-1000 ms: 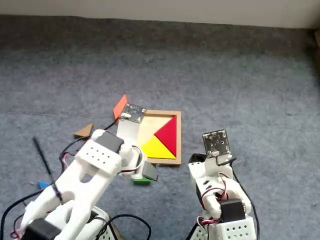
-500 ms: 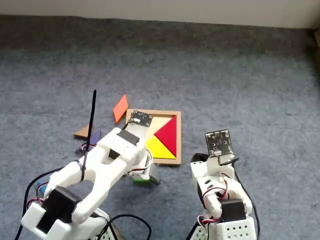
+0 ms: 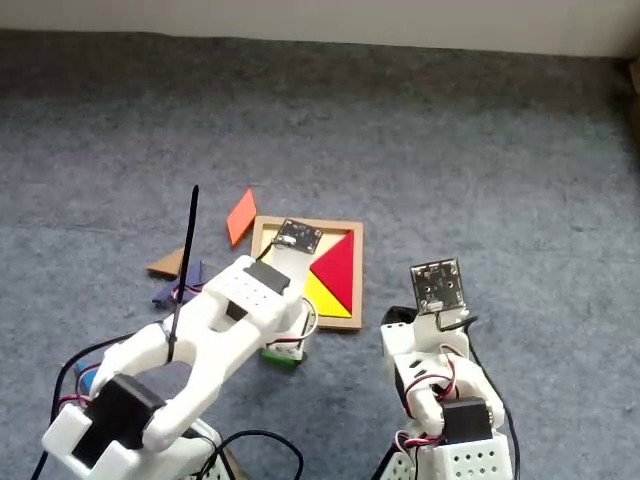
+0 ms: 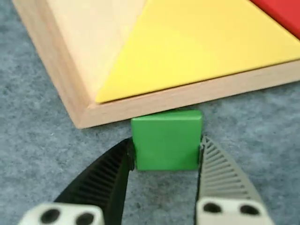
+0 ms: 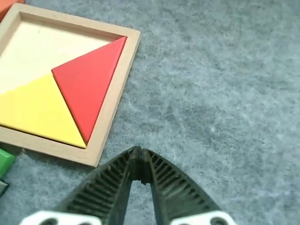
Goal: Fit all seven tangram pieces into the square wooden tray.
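We see the left end effector (image 4: 166, 143) grasping the small green square wooden piece (image 4: 165, 152), which touches the outer rim of the square wooden tray (image 4: 154, 101) just ahead. The right end effector (image 5: 140, 164) is clenched and empty over the grey carpeted surface (image 5: 225, 70). The tray lies ahead of it, holding the yellow triangle (image 5: 37, 105) and the red triangle (image 5: 91, 77).

A grey-blue, carpet-like covering (image 3: 480, 150) spreads over the whole tabletop (image 3: 560, 300), its short pile plainest in the wrist views (the fibres look matted and a little mottled). Along the far edge in the high view runs a pale, off-white band (image 3: 320, 18), perhaps a wall. The light is soft and even. A brownish sliver (image 3: 636, 85), too small to identify, sits at one edge.
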`<action>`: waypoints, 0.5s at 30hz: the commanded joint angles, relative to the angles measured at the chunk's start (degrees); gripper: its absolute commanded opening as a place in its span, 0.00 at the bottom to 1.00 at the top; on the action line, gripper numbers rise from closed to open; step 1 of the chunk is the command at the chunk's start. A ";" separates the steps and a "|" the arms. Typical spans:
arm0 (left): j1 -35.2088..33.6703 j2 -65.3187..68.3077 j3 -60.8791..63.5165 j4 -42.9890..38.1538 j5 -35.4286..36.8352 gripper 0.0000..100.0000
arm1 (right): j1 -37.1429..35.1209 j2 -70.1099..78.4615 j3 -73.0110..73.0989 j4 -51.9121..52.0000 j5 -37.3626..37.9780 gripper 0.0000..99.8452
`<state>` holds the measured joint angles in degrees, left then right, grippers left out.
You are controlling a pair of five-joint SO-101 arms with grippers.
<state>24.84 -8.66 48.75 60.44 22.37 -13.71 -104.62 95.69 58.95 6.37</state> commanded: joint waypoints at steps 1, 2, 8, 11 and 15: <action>0.13 -0.04 -2.68 0.44 -5.01 0.01 | 0.75 -0.48 8.84 0.13 -0.35 0.01; 0.13 -0.04 -3.30 1.67 -5.98 0.01 | 0.75 -0.48 8.84 0.13 -0.35 0.01; 0.13 -0.04 -9.89 13.10 -6.95 0.01 | 0.75 -0.48 8.84 0.13 -0.35 0.01; 0.13 -0.04 -11.56 15.03 -7.03 0.01 | 0.75 -0.48 8.84 0.13 -0.35 0.01; 0.04 -0.66 -12.88 15.12 -7.03 0.01 | 0.75 -0.48 8.84 0.13 -0.35 0.01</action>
<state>24.57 -8.57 39.16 74.59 16.13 -13.71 -104.62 95.69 58.95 6.37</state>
